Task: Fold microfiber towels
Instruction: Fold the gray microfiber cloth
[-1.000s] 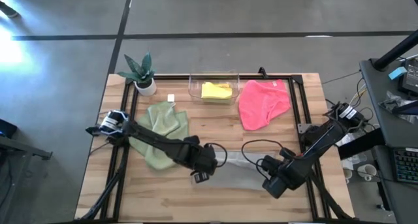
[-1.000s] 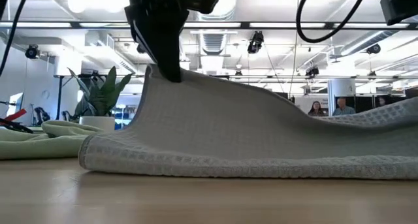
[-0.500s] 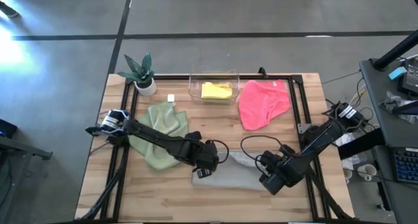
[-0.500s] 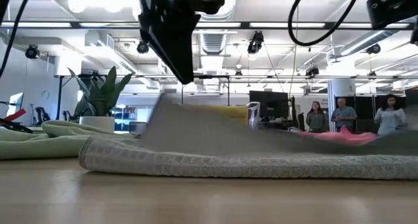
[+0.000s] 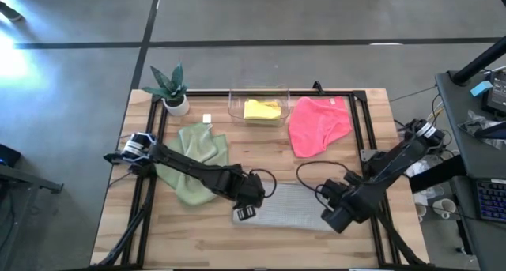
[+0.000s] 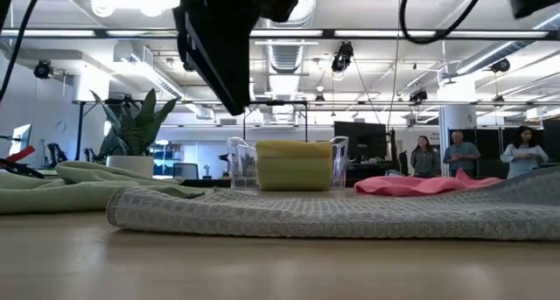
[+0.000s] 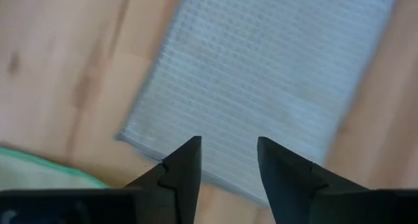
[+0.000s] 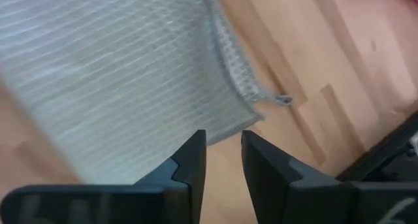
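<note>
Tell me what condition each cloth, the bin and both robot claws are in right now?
Grey towel: folded, lying flat on table.
Sage green towel: crumpled, unfolded.
Pink towel: loosely spread, unfolded.
Yellow towel: folded, inside bin.
Clear bin: upright.
Left gripper: open, empty.
Right gripper: open, empty.

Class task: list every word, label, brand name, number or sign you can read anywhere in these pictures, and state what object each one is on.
None can be read.
The small white tag on the table beside the sage green towel is too small to show any print.
The grey towel, yellow towel and pink towel show no labels.
</note>
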You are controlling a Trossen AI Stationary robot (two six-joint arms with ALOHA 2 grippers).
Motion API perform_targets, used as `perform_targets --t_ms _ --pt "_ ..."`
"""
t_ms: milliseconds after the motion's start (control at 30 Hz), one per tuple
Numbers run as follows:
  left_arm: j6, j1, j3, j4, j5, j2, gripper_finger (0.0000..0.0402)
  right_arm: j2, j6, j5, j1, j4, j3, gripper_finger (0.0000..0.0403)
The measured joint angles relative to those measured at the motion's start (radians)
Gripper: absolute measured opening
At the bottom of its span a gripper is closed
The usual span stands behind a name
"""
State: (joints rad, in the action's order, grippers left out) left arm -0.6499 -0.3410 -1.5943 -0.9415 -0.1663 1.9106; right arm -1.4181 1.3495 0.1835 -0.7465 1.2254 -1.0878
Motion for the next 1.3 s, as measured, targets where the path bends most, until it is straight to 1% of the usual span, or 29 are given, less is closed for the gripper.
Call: perform_targets --t_ms 100,300,467,567,767,833,967,1100,1300 --pt "-0.028 -0.022 0.024 0.075 0.001 0.000 0.0134 0.034 0.001 0.000 -0.033 -0.035 0.003 0.0090" --pt "-0.096 -0.026 0.127 0.242 0.000 0.000 0.0134 0.055 0.001 0.001 -0.062 -0.111 0.006 0.0073" --pt "-0.104 -0.012 0.187 0.287 0.001 0.002 0.0130 0.055 -0.018 0.001 -0.063 -0.153 0.007 0.0062" --pt "-0.104 -0.007 0.221 0.281 0.008 0.005 0.0106 0.055 -0.026 0.002 -0.063 -0.153 0.008 0.0059" --pt "-0.103 0.000 0.271 0.290 0.012 0.007 0.0016 0.055 -0.026 0.003 -0.063 -0.154 0.008 0.0058" --pt "-0.102 0.004 0.283 0.288 0.013 0.007 0.0006 0.055 -0.035 0.008 -0.063 -0.153 0.008 0.0059" --pt "-0.072 0.025 0.316 0.302 0.013 0.007 0.0009 0.055 -0.052 0.036 -0.058 -0.154 0.008 0.0058" --pt "-0.018 0.062 0.337 0.312 0.015 0.006 0.0001 0.055 -0.041 0.039 -0.038 -0.154 0.008 0.0059" --pt "0.115 0.126 0.365 0.312 0.020 0.002 0.0001 0.055 -0.040 0.038 -0.011 -0.154 0.008 0.0059"
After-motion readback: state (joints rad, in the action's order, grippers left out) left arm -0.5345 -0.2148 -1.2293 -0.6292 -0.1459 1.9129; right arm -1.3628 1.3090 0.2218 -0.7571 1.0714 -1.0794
